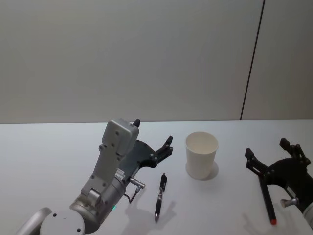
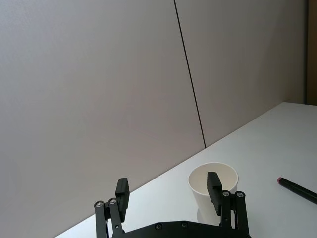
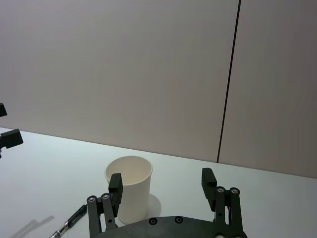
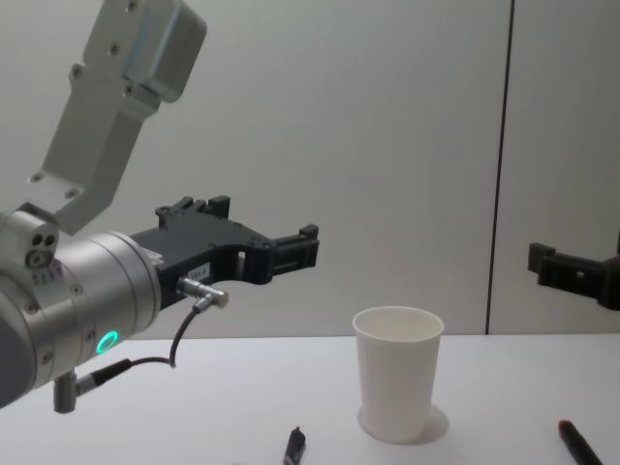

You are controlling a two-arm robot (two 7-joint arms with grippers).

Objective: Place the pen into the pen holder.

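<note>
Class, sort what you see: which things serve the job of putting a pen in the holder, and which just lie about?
For the job: pen holder; black pen beside it; left gripper, open, raised near that pen.
Lying about: red-tipped pen, probably a spare; right gripper, open, idle on the right.

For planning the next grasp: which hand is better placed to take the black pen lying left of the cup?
Left, probably. The left hand, open, hovers near the pen; the right hand is past the cup.
</note>
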